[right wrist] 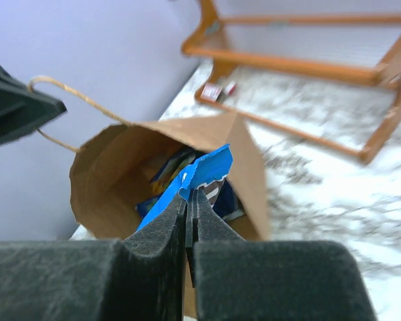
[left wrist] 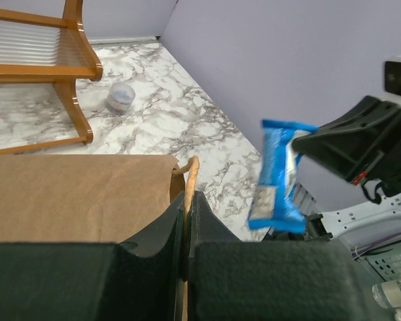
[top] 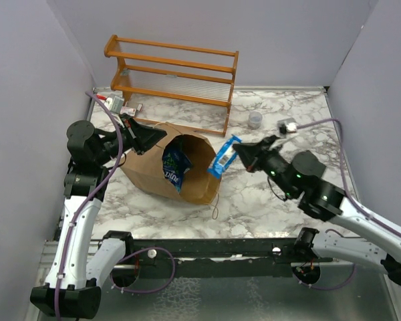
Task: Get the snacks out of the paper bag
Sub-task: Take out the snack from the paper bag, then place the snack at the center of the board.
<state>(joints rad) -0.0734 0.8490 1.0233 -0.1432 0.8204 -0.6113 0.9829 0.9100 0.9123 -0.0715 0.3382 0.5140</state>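
The brown paper bag [top: 202, 168] lies on its side with its mouth facing right; it also shows in the left wrist view [left wrist: 73, 194] and the right wrist view [right wrist: 250, 160]. My left gripper [top: 162, 137] is shut on the bag's handle. My right gripper [top: 235, 148] is shut on a bright blue snack packet [top: 223, 159], held in the air just right of the bag's mouth; the packet also shows in the left wrist view [left wrist: 279, 177] and the right wrist view [right wrist: 204, 172]. A larger dark blue pouch [top: 175, 164] and more packets [right wrist: 166, 170] lie inside the bag.
A wooden rack [top: 174, 73] stands at the back. A small clear cup [top: 254, 120] sits right of it. A small red-and-white packet [top: 115, 105] lies at the back left. Grey walls close in left, back and right.
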